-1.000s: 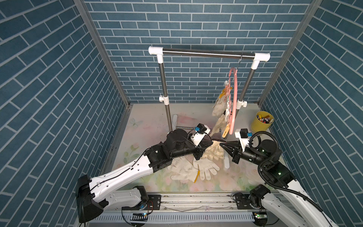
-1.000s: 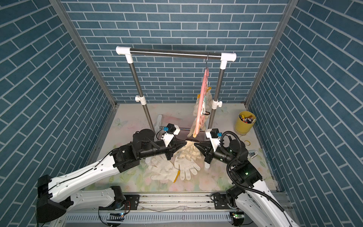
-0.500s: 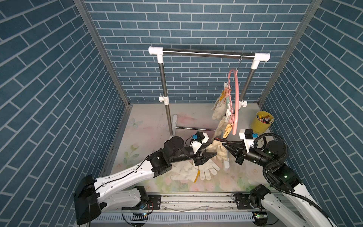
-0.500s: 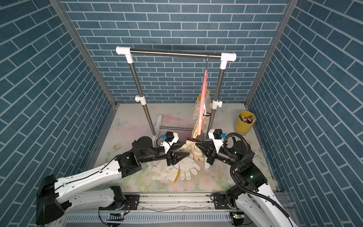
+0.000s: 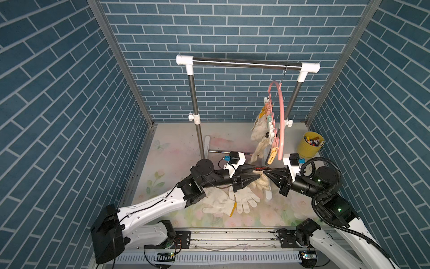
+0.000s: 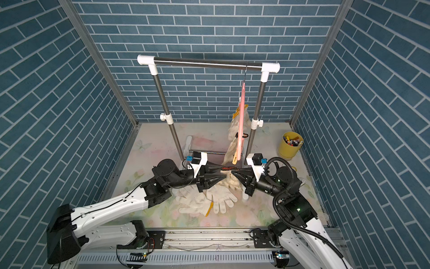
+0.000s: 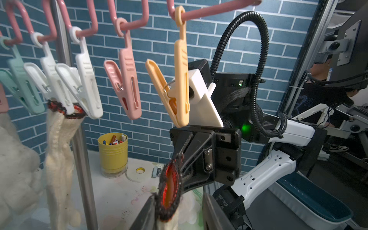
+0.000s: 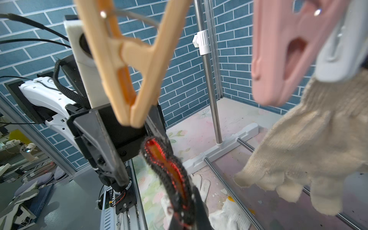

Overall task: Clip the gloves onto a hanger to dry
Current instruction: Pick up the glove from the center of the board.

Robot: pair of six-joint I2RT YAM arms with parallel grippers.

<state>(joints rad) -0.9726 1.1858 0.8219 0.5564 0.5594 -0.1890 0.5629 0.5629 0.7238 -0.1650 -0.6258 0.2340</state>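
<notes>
Two gloves [image 5: 258,130] are already hanging on the hanger [image 5: 282,116], and others are lying on the table [image 5: 176,149] below it. The right fingers [image 5: 274,175] are pinching another glove's cuff [image 7: 161,197] just under the hanger's orange clip [image 7: 180,79], the left fingers [image 5: 250,179] standing part-spread around it; the rack post [image 5: 293,97] is crowding close behind the hanger

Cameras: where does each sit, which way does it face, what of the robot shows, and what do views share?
Top views: high at the front, looking down toward the back wall; both arms, left gripper, right gripper, rack, hanger.
Left wrist: on the left arm, facing the right gripper under the clips; own fingers show.
Right wrist: on the right arm, facing the left gripper; own fingers show.
Shared: both wrist views show the glove cuff and the orange clip.
</notes>
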